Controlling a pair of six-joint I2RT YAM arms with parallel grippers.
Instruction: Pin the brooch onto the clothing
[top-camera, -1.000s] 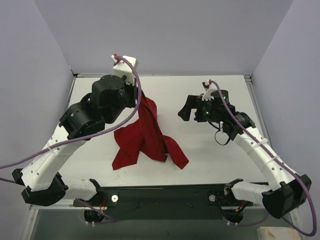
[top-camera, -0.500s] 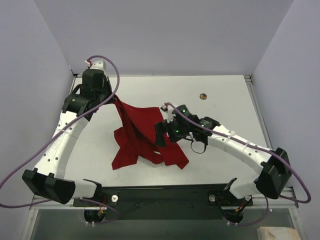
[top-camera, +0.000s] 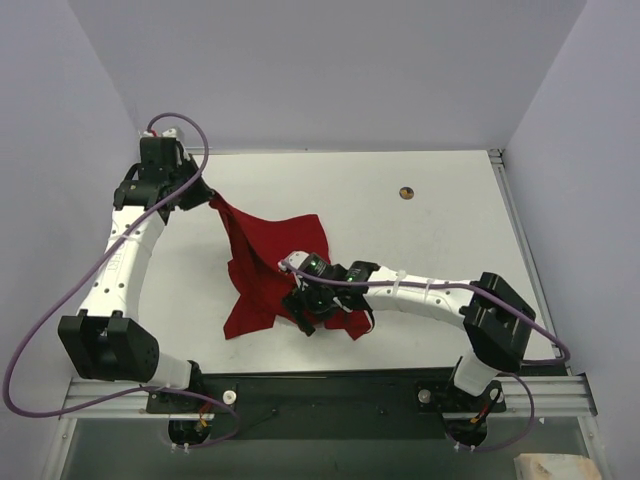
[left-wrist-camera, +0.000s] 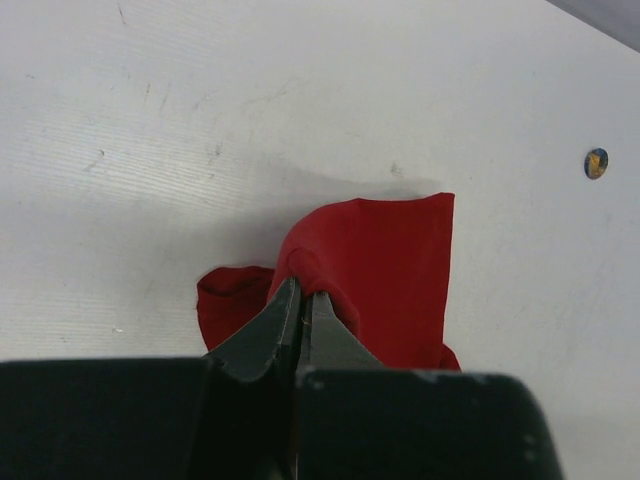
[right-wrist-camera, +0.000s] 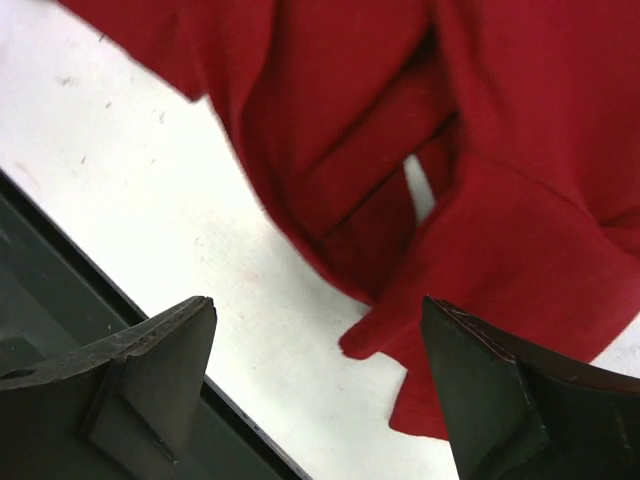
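Observation:
The deep-red T-shirt lies crumpled at the table's middle left, with one corner stretched up toward the back left. My left gripper is shut on that corner; the left wrist view shows its fingertips pinching a fold of the shirt. My right gripper is open and empty, low over the shirt's near edge; in the right wrist view the red cloth lies between and beyond the jaws. The brooch lies alone on the table at the back right, and also shows in the left wrist view.
The white table is walled by grey panels at the back and sides. A black rail runs along the near edge, and its dark edge shows close to my right gripper.
My left arm has pulled back and left, stretching the shirt corner out. My right arm has swung from the right to the shirt's near edge, uncovering the brooch.

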